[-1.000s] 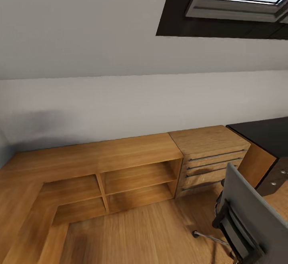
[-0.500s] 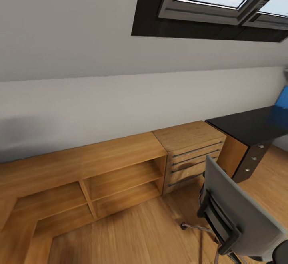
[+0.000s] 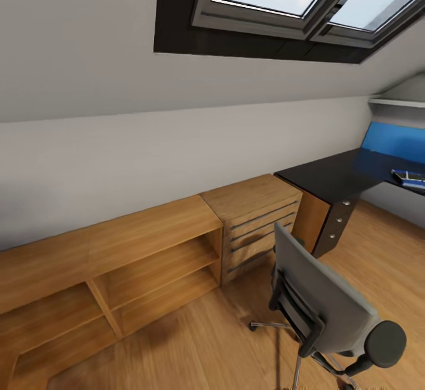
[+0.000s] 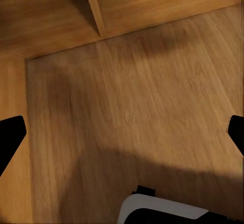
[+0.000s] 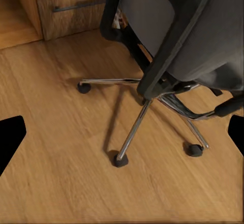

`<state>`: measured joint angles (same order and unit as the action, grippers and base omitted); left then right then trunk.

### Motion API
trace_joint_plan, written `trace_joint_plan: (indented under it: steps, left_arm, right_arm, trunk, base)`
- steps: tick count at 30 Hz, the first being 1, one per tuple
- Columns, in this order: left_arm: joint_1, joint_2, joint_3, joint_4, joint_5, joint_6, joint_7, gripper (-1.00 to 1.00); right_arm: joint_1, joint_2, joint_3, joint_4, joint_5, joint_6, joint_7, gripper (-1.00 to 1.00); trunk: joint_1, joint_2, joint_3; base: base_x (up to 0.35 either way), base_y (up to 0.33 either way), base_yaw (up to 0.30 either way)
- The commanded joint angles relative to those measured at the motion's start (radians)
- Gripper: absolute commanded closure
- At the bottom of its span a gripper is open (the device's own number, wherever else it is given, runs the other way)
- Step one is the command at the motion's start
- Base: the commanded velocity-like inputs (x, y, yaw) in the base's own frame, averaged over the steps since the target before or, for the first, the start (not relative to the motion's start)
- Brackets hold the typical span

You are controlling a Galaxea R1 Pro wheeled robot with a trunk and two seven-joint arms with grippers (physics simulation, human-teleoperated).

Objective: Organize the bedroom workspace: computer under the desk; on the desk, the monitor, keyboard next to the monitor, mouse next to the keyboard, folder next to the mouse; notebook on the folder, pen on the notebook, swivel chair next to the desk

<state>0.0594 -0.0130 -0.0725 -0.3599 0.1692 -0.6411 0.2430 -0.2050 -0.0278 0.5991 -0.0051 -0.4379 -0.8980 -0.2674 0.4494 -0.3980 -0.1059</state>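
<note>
The grey swivel chair [image 3: 321, 304] stands on the wooden floor at the lower right of the head view, its back toward me and a round black armrest [image 3: 385, 337] at its side. The backrest hides the seat. Past the chair is the glossy black desk [image 3: 327, 179] with its dark drawer unit [image 3: 335, 226]. In the right wrist view the chair's metal star base [image 5: 152, 99] and casters lie just ahead of my right gripper [image 5: 122, 135], which is open and empty. My left gripper [image 4: 122, 135] is open over bare floor.
A low wooden shelf unit [image 3: 118, 260] and a wooden drawer chest [image 3: 254, 216] run along the wall left of the desk. A bright blue panel [image 3: 392, 141] stands at the desk's far end; what it is I cannot tell. A small flat item [image 3: 408, 176] lies before it.
The camera has swung to the right. The shelf unit has slid left in the picture, and the chair, the desk and the blue panel have come further into view.
</note>
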Motion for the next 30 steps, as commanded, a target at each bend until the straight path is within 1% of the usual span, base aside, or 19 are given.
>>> trace_joint_plan:
  steps: [1,18,30]
  left_arm:
    - [0.0,0.001,-0.008,-0.002,0.01,-0.002,0.004,-1.0]
    - [0.0,0.001,-0.007,-0.002,0.01,-0.002,0.004,-1.0]
    - [0.0,0.001,-0.008,-0.002,0.01,-0.001,0.004,-1.0]
  right_arm:
    - [-0.001,0.0,0.008,-0.001,-0.004,-0.001,-0.006,-1.0]
    - [-0.001,0.0,0.008,0.0,-0.004,-0.001,-0.006,-1.0]
    - [-0.001,0.0,0.008,0.0,-0.004,-0.001,-0.006,-1.0]
  trunk:
    - [0.001,-0.002,-0.002]
    - [0.001,-0.002,-0.002]
    - [0.001,-0.002,-0.002]
  base:
    - [0.0,0.0,-0.297]
    - [0.006,0.005,-0.297]
    - [0.2,0.133,-0.297]
